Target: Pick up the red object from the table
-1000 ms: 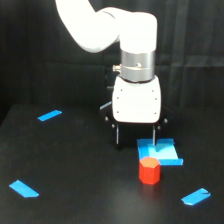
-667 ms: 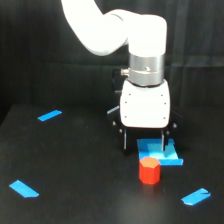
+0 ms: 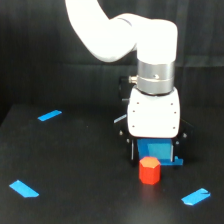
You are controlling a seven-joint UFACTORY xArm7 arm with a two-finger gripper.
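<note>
Where tape strips (image 3: 49, 115) dot, blue square (image 3: 156, 150)

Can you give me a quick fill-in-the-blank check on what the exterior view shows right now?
1. The red object stands on the ____ table.
2. The flat piece directly behind the red object is ____ in color.
3. The gripper sits over the flat piece, and the red object is ____ held.
4. The number of blue tape strips visible on the table is ____.

Missing words: black; blue; not; three
</note>
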